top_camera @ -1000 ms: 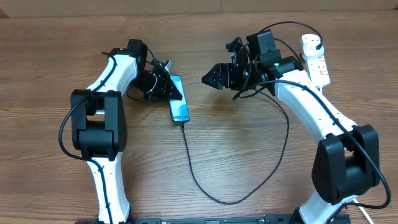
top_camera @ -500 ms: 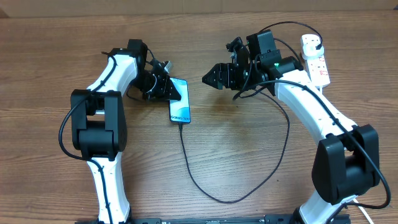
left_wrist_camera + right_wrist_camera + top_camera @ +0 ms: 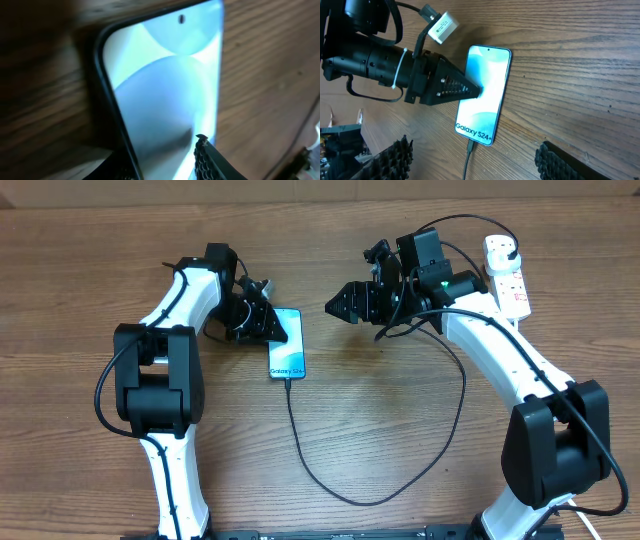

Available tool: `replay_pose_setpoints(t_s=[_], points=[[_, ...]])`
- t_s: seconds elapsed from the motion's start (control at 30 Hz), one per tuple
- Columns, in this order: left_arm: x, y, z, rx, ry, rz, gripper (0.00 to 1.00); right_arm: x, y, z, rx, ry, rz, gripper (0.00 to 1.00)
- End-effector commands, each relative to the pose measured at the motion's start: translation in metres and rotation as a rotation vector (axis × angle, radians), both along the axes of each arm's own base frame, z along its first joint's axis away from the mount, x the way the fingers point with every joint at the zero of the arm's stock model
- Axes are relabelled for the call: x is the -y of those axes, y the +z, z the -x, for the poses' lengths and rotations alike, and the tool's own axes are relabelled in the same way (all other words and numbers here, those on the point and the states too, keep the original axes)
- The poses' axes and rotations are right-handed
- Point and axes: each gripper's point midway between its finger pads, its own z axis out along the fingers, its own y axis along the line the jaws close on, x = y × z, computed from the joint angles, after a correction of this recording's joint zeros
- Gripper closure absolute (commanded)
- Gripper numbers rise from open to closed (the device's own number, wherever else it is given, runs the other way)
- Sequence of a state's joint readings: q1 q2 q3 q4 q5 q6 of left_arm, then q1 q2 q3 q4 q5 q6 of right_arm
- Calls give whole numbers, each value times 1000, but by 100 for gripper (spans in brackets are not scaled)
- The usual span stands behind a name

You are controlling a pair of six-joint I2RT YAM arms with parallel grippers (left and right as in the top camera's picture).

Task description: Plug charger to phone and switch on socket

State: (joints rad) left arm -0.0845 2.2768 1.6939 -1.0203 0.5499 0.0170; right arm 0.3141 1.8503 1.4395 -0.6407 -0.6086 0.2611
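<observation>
The phone [image 3: 287, 345] lies flat on the wooden table, its light blue screen up, with "Galaxy S24" near its lower end [image 3: 476, 131]. The charger's connector tip [image 3: 288, 381] sits in the phone's bottom port, also seen in the right wrist view [image 3: 471, 146]. The black cable [image 3: 350, 502] loops down and right, then up towards the socket [image 3: 508, 280] at the far right. My left gripper [image 3: 265, 323] is at the phone's upper left edge, its fingers apart over that edge [image 3: 160, 160]. My right gripper [image 3: 333, 304] is open and empty, to the right of the phone.
The thin black cord [image 3: 506, 222] curls behind the socket at the table's back right. The black cable's loop [image 3: 458, 395] crosses the table under my right arm.
The phone has turned from a slanted, narrow-looking pose to lying flat and straighter, and its lower end and the cable tip have shifted left. The right arm has not moved.
</observation>
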Motion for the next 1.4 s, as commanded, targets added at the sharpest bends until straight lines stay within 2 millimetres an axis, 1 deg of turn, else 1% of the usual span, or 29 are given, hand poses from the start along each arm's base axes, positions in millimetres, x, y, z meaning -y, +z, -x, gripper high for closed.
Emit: replay_pose_setpoints(t_s=[0.0, 0.13, 0.17, 0.2, 0.23, 0.27, 0.3, 0.33, 0.37, 0.43, 0.53, 0.6, 0.67, 0.73, 0.87, 0.9, 0.97, 1.03, 1.1, 1.17, 1.23, 1.27, 1.3, 1.33, 1.37], points=[[-14, -12, 2, -32, 42, -98, 65, 2, 11, -3, 38, -5, 7, 21], [-26, -18, 1, -40, 78, -179, 65, 3, 10, -3, 39, -8, 10, 21], [-29, -19, 0, -42, 89, -200, 64, 3, 10, -3, 39, -10, 13, 21], [-33, -21, -1, -44, 105, -227, 60, 4, 9, -4, 39, -12, 17, 21], [-37, -22, -1, -47, 120, -251, 52, 4, 9, -4, 40, -13, 19, 21], [-40, -22, -2, -46, 127, -267, 46, 4, 9, -4, 40, -13, 19, 21], [-44, -23, -2, -42, 129, -294, 36, 4, 9, -4, 40, -13, 19, 21], [-47, -22, -3, -38, 131, -310, 28, 4, 9, -4, 40, -13, 19, 21], [-49, -21, -4, -36, 134, -320, 24, 4, 9, -4, 40, -13, 19, 21], [-51, -14, -7, -31, 146, -334, 21, 4, 9, -4, 40, -14, 19, 21], [-52, 5, -15, -6, 156, -342, 22, 7, 10, -6, 41, -21, 19, 21], [-52, 27, -22, 28, 162, -342, 23, 12, 10, -8, 37, -33, 20, 21], [-53, 53, -30, 76, 170, -342, 24, 21, 10, -9, 21, -53, 25, 21], [-53, 84, -37, 140, 182, -331, 25, 34, 13, -11, 4, -80, 31, 22], [-51, 157, -46, 302, 220, -298, 25, 60, 25, -11, 27, -98, 50, 23], [-52, 180, -46, 350, 243, -285, 25, 67, 30, -11, 44, -104, 56, 23], [-52, 211, -42, 416, 267, -268, 25, 81, 39, -11, 62, -134, 73, 23], [-52, 244, -34, 487, 289, -249, 24, 100, 50, -11, 84, -186, 106, 23], [-53, 271, -25, 549, 297, -232, 24, 118, 60, -11, 114, -228, 141, 23], [-54, 292, -15, 595, 305, -221, 24, 140, 69, -11, 144, -290, 190, 23], [-54, 306, -6, 624, 309, -215, 21, 163, 75, -13, 164, -359, 242, 23], [-55, 311, -1, 632, 311, -213, 18, 175, 76, -14, 163, -403, 265, 23], [-55, 315, 3, 637, 311, -213, 3, 191, 75, -16, 152, -471, 292, 23], [-55, 318, 5, 639, 312, -213, 0, 208, 74, -18, 136, -543, 317, 23], [-56, 318, 8, 637, 311, -213, 0, 224, 72, -19, 122, -611, 337, 22]])
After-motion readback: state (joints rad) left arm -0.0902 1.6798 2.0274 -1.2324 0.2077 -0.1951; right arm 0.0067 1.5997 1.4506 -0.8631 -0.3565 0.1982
